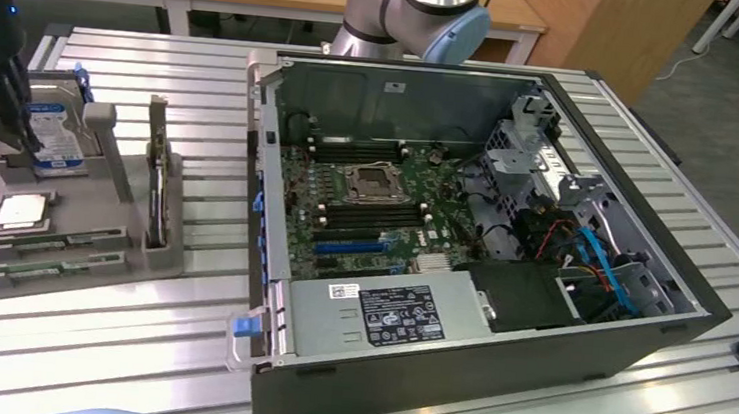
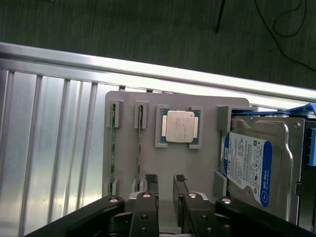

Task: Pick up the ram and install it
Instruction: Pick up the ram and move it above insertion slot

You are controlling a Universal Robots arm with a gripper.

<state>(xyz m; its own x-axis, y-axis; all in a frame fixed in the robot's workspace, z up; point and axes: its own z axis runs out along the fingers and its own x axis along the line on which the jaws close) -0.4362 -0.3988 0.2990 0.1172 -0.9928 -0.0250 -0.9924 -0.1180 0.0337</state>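
Observation:
Two green ram sticks [image 2: 140, 140] [image 2: 113, 143] stand on edge in slots of a grey fixture [image 2: 207, 106]; the exterior view has them at the fixture's front [image 1: 59, 238] [image 1: 50, 264]. My gripper [image 2: 166, 180] hangs over the fixture, its black fingertips [image 2: 151, 178] a little apart with only grey fixture showing between them. It sits just beside the nearer ram stick and holds nothing. In the exterior view the gripper [image 1: 0, 119] is the dark shape at the far left, by the hard drive. The open PC case [image 1: 601, 318] lies at the exterior view's right, its motherboard [image 1: 363, 201] exposed.
The fixture also carries a silver CPU [image 2: 179, 127], a blue-labelled hard drive [image 2: 249, 165] and an upright expansion card [image 1: 155, 183]. Everything rests on a slatted aluminium table [image 1: 153, 78]. The arm's base [image 1: 414, 10] stands behind the case. Dark floor lies beyond the table's edge [image 2: 148, 71].

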